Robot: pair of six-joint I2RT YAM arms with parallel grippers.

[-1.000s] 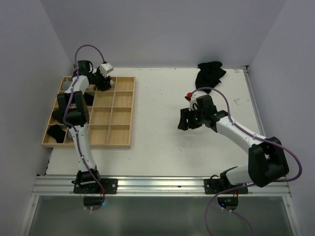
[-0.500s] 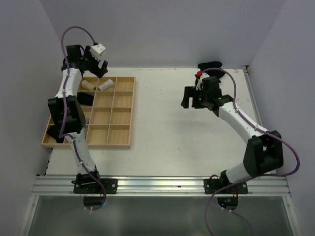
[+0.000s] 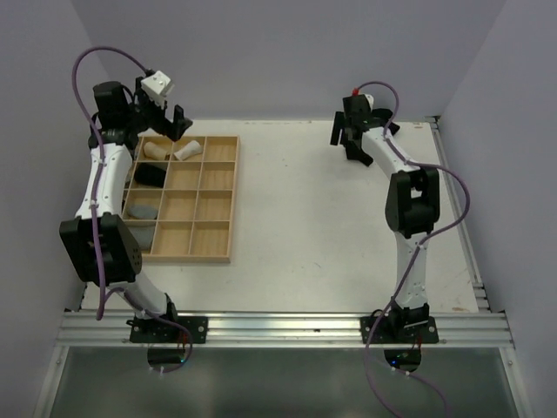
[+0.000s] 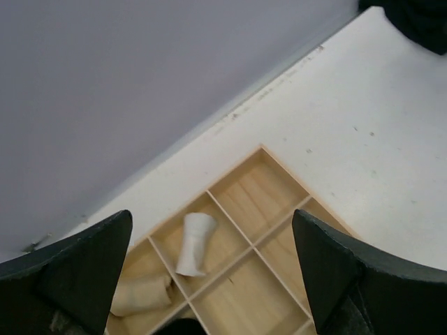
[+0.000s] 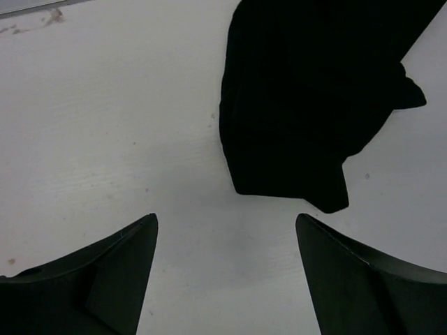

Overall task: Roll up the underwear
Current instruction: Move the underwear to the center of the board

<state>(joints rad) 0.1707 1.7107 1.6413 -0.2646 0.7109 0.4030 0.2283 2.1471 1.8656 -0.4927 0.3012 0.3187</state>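
Since a second ago both arms have swung to the far edge. The left hand (image 3: 171,124) lifted off the tray's (image 3: 191,255) back row and the right hand (image 3: 352,139) left mid-desk for the far right corner.

- **Black underwear** (image 5: 314,98): limp and unrolled on the desk (image 3: 305,218), just ahead of the right hand, not touching it.
- **Right hand:** released, empty.
- **Left hand:** spread wide, holding nothing, hovering over the tray's far corner.
- **Tray:** white roll (image 4: 194,243) and beige roll (image 4: 140,296) sit in adjacent back-row cells. Darker pieces are further down the left column.

My read: the last roll is stowed and the black piece is next. The right hand must drop and pinch an edge.
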